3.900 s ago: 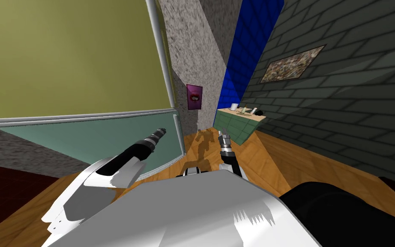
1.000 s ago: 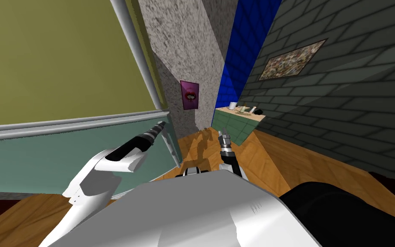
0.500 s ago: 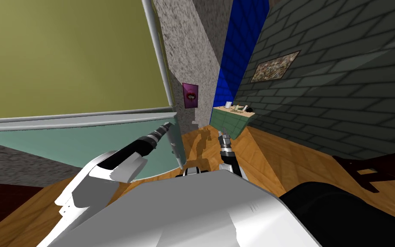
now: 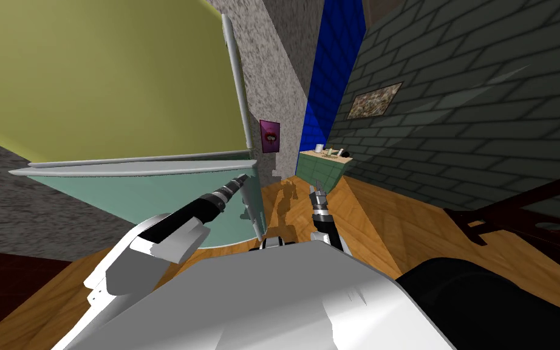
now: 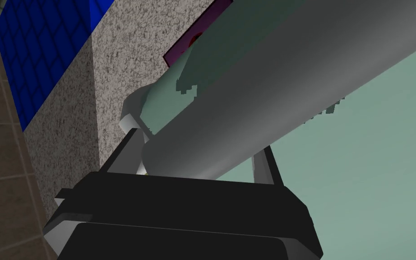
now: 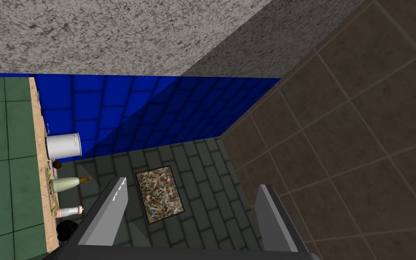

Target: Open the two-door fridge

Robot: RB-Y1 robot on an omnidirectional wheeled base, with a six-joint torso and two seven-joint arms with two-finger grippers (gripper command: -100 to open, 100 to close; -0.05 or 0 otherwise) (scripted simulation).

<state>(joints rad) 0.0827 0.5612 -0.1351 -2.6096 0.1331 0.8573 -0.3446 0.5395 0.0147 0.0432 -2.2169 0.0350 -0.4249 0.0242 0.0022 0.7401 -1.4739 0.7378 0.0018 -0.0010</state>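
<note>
Now the pale green fridge door (image 4: 133, 194), near left, stands swung wider than a moment ago, so the opening looks well underway. The left gripper (image 5: 198, 158) is open around the door's grey round bar handle (image 5: 293, 76); the right gripper (image 6: 189, 212) hangs spread and empty.

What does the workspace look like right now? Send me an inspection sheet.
Surface: wooden floor under both arms.
Job's things: teal lower door seems to stand out from the olive upper door; grey handle runs along it.
Clutter: white pot and bottles on a green counter across the room.
Grippers: left tool open at the grey handle; right tool open, holding nothing, above the floor.
Cables: nothing seen.
Surroundings: speckled wall with a purple poster; blue wall; brick wall with a framed picture.
</note>
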